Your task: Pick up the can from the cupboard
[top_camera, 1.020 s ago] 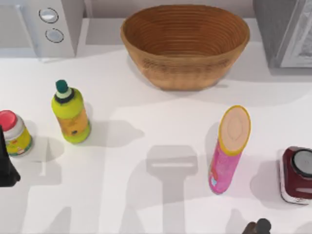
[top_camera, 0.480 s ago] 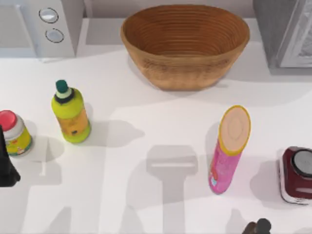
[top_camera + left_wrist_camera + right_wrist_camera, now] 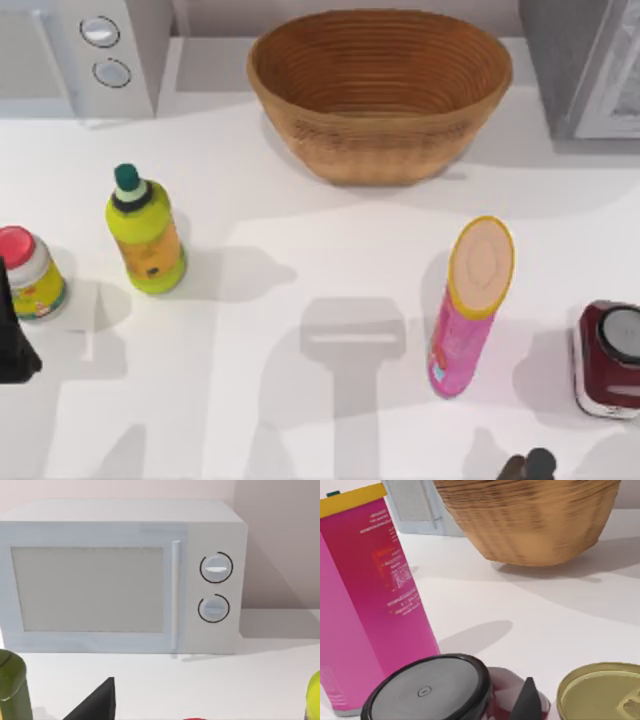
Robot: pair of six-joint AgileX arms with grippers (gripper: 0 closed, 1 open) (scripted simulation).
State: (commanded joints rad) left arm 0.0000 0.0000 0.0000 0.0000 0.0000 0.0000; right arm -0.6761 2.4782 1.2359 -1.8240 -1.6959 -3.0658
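White table [image 3: 330, 210]: carries everything within reach of both arms.
Grey cupboard [image 3: 585, 65]: far beyond the right gripper, at the table's back right corner. No can can be made out in it.
White microwave [image 3: 125, 575]: straight ahead of the left gripper, its door closed.
Woven brown basket [image 3: 380, 90]: well beyond the right gripper, towards the back.
Tall pink tube with yellow rim [image 3: 468, 305]: upright, near the right gripper and on its left.
Dark red jar with grey lid [image 3: 427, 690]: close in front of the right gripper.
Gold-lidded tin can [image 3: 600, 692]: my guess for the task's can. It stands upright with its lid up, on the table just beside the jar rather than in the cupboard.
Right gripper [image 3: 530, 466]: low at the near edge, close to the can. Whether it is open or closed cannot be told.
Left gripper [image 3: 12, 340]: parked at the far left beside a red-capped jar [image 3: 28, 272]. Its state cannot be told.
Key relation: the can lies just ahead of the right gripper with its axis vertical, so the right arm is much the nearer.
Change: nothing has visibly moved since a second ago.
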